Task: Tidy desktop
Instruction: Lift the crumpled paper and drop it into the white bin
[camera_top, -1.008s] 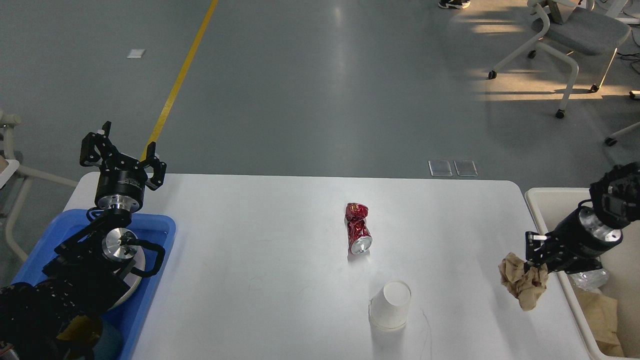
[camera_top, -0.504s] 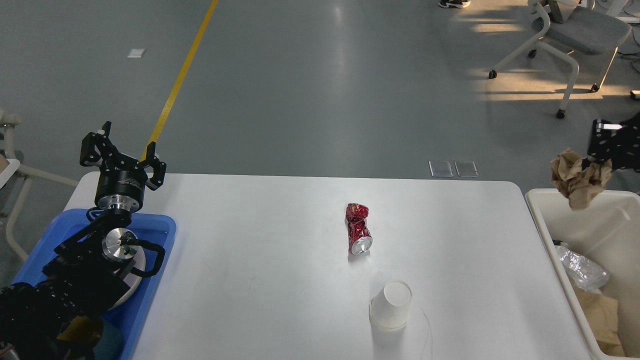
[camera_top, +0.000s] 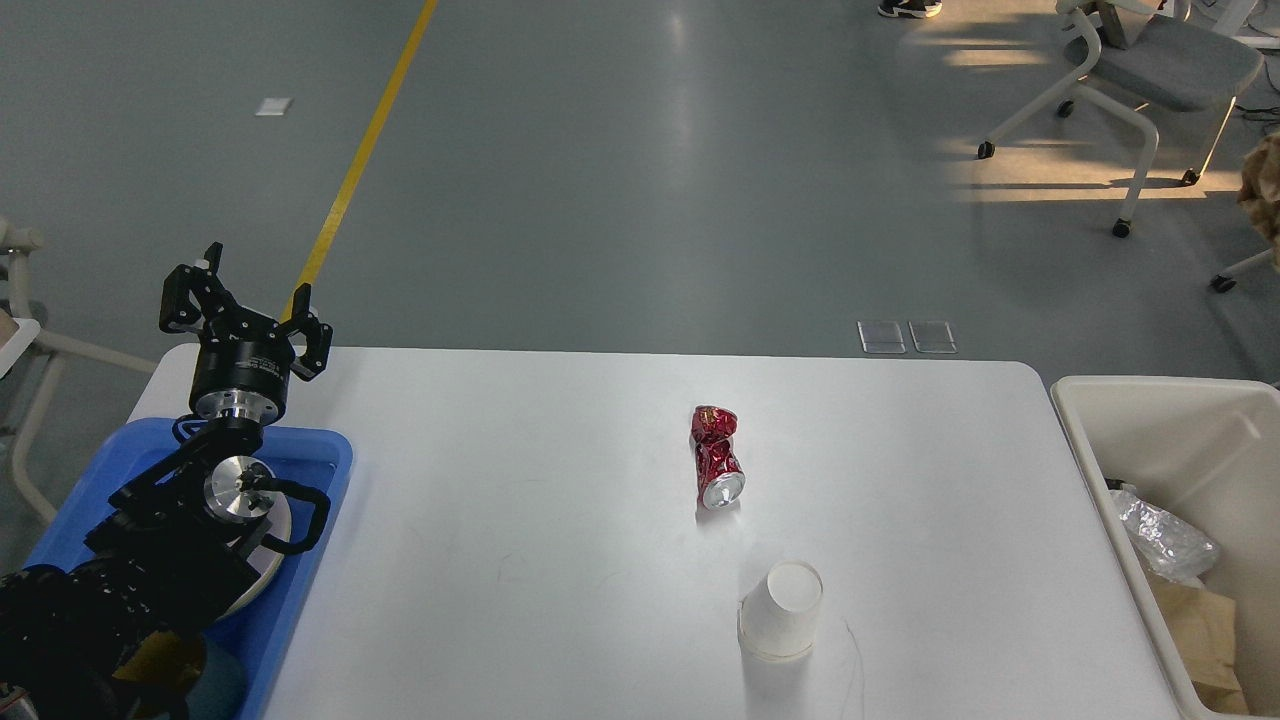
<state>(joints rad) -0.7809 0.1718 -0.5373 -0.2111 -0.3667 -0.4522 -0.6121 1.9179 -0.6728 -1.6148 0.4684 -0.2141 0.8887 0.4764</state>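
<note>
The white desktop (camera_top: 520, 540) holds a crushed red can (camera_top: 717, 456) lying near its middle and a white paper cup (camera_top: 781, 610) standing upside down nearer the front. My left gripper (camera_top: 250, 292) is open and empty above the table's far left corner. My right gripper is out of view. A scrap of crumpled brown paper (camera_top: 1266, 190) shows at the right edge of the frame, high over the floor; what holds it is cut off.
A blue tray (camera_top: 325, 470) sits at the left under my left arm. A cream-white bin (camera_top: 1085, 415) stands off the table's right edge with clear plastic wrap (camera_top: 1165, 540) and brown paper (camera_top: 1205, 635) inside. Office chairs (camera_top: 1140, 70) stand at the far right.
My right gripper, shut on the crumpled brown paper, rose from the table's right edge, passed over the bin and left the frame to the upper right. The left arm has not moved.
</note>
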